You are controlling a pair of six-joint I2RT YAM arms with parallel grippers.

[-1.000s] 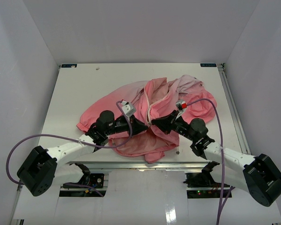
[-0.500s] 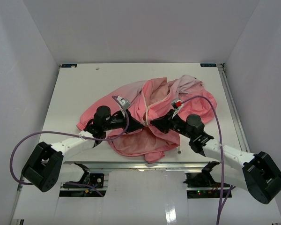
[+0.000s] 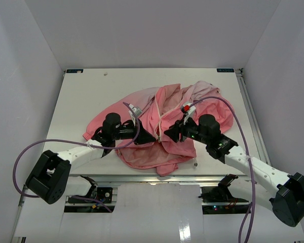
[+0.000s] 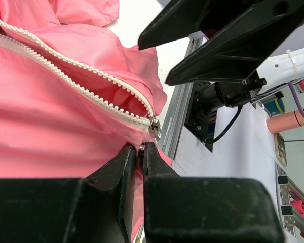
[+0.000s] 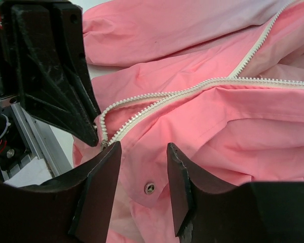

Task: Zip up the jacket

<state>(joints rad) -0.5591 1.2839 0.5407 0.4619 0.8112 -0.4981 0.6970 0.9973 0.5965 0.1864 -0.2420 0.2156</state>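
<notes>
The salmon-pink jacket (image 3: 164, 109) lies crumpled mid-table with its front open. Its white zipper teeth (image 4: 76, 76) run down to a small metal slider (image 4: 154, 127) at the bottom hem. My left gripper (image 3: 151, 137) is shut on the hem fabric just below the slider, pinching at the zipper's bottom end. My right gripper (image 3: 167, 135) faces it from the right, open, its fingers (image 5: 99, 187) either side of the hem flap with a snap stud (image 5: 150, 188). The slider (image 5: 104, 143) sits by its left fingertip. The left gripper's fingers (image 5: 50, 66) show just behind.
The table's near edge with a metal rail (image 4: 185, 96) runs just below the jacket's hem. A small stud on a cord (image 3: 196, 163) lies beside the hem at the right. White walls enclose the table (image 3: 91, 86) on three sides.
The right arm has lifted and swung its wrist higher while its gripper stays at the hem. The left arm has shifted slightly left and lower, still at the hem.
</notes>
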